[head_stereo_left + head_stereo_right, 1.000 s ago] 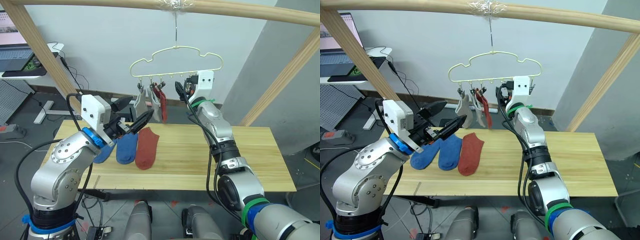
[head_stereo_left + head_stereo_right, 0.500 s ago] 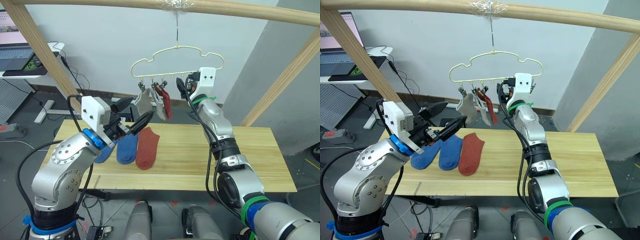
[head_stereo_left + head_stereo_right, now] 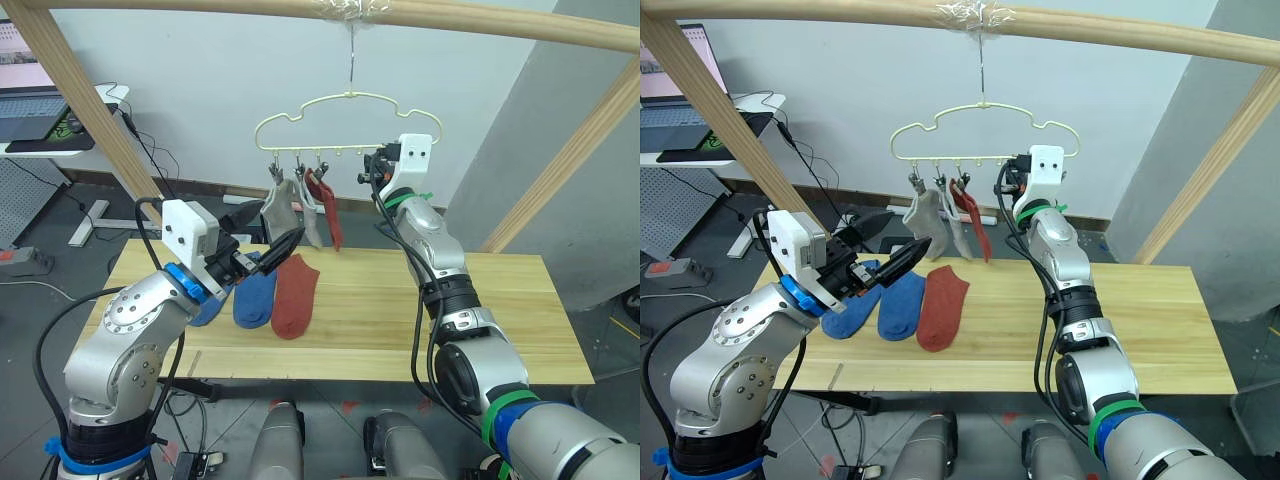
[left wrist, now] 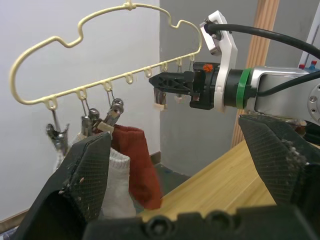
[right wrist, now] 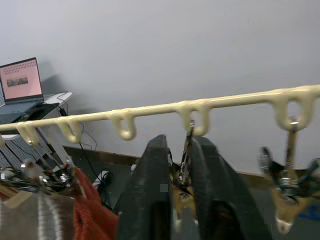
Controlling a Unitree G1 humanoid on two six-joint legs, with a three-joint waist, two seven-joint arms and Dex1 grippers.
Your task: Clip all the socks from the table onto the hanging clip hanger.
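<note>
Left tool (image 3: 272,247) hovers over the table (image 3: 500,320) with fingers spread wide and empty, well above the two blue socks (image 3: 254,296) and the one rust-red sock (image 3: 293,295) lying side by side at the table's left end. Up on the clip hanger (image 3: 345,125), two grey socks (image 3: 278,205) and a rust-red sock (image 3: 328,205) hang from the leftmost clips. Right tool (image 5: 181,186) is raised to the bar and closed narrowly on a clip (image 5: 187,150) further right (presumably pinching it open).

Assessment: the next sock should be taken by its cuff edge, lifted clear, and fed straight into the held clip; the right tool should keep the hanger steady, since it hangs freely from its hook and may sway.
</note>
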